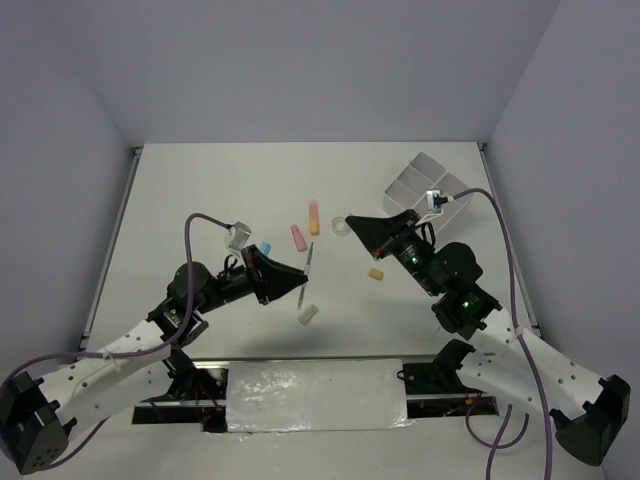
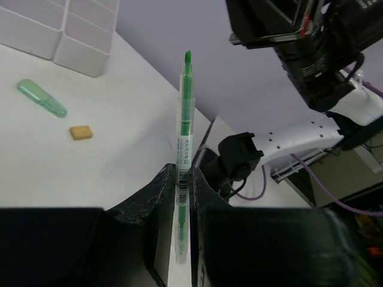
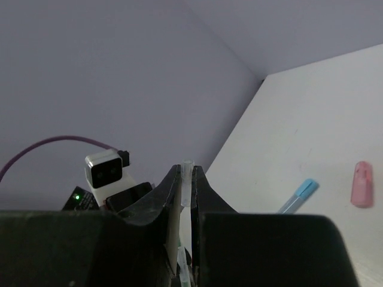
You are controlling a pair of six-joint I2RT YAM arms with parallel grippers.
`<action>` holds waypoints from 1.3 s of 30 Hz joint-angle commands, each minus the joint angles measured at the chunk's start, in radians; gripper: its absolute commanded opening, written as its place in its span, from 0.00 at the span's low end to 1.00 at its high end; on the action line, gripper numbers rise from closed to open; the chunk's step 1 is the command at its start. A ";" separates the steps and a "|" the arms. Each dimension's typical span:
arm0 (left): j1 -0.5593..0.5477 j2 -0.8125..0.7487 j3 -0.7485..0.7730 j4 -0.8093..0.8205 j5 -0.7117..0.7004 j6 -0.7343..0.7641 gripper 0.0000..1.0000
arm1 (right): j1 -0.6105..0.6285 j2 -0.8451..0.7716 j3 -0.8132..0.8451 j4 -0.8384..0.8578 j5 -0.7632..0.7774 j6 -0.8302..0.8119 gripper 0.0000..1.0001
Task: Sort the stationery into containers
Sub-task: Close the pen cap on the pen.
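white table (image 1: pixel 210 180), pale lavender walls (image 1: pixel 300 60)

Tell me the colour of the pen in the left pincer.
The thin clear-barrelled pen is green; the left wrist view shows it best.

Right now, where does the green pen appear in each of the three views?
Top external: the green pen is near the centre, at the tip of the left gripper.
Left wrist: centre of the picture, upright between the jaws.
Right wrist: partly in view at the bottom centre, behind the jaws.
Landmark: the beige piece, seen in the top and left wrist views only.
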 commanded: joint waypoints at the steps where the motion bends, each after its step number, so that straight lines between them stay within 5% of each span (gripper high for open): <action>1: -0.013 0.027 -0.012 0.280 0.088 -0.047 0.00 | 0.062 -0.021 -0.001 0.109 0.055 -0.009 0.06; 39: -0.044 0.024 0.002 0.237 0.068 -0.001 0.00 | 0.206 0.091 0.048 0.201 -0.040 -0.130 0.06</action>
